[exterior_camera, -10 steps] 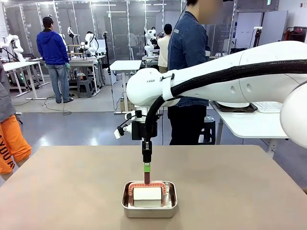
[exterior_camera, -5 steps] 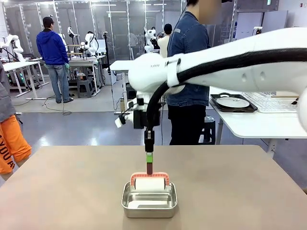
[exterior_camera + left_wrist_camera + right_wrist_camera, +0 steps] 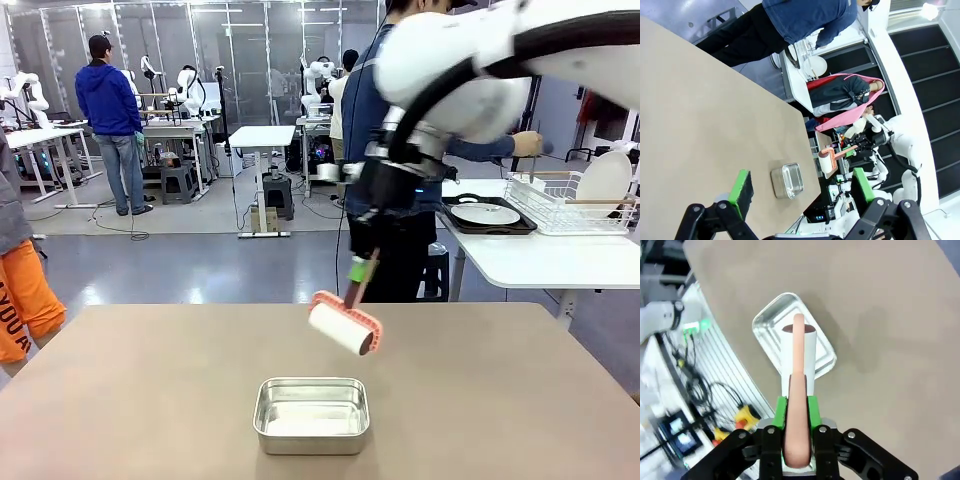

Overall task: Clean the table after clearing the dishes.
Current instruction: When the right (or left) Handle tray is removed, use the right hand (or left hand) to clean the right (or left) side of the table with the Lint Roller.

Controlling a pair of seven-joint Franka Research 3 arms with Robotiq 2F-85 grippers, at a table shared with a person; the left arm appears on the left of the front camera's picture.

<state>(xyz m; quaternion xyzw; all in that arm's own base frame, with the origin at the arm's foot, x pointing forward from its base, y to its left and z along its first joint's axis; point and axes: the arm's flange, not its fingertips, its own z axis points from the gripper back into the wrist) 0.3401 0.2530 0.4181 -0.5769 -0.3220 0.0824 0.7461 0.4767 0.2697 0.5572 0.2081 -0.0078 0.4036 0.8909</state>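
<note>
1. Scanning the lower half of the front view, found the table [image 3: 120, 400] bare of the dishes [image 3: 485, 214], which sat on the white side table at middle right. Judged clearing done and wiping not yet begun.
2. Noted the steel pan [image 3: 312, 415] at bottom centre.
3. Found the roller [image 3: 343, 325] at frame centre, in the air just above the pan. Read its drum as slanting from upper left to lower right, with the handle pointing up-right.
4. Saw the right gripper [image 3: 360, 272] pinching that handle, and the left gripper [image 3: 802, 186] spread wide, holding nothing.
</note>
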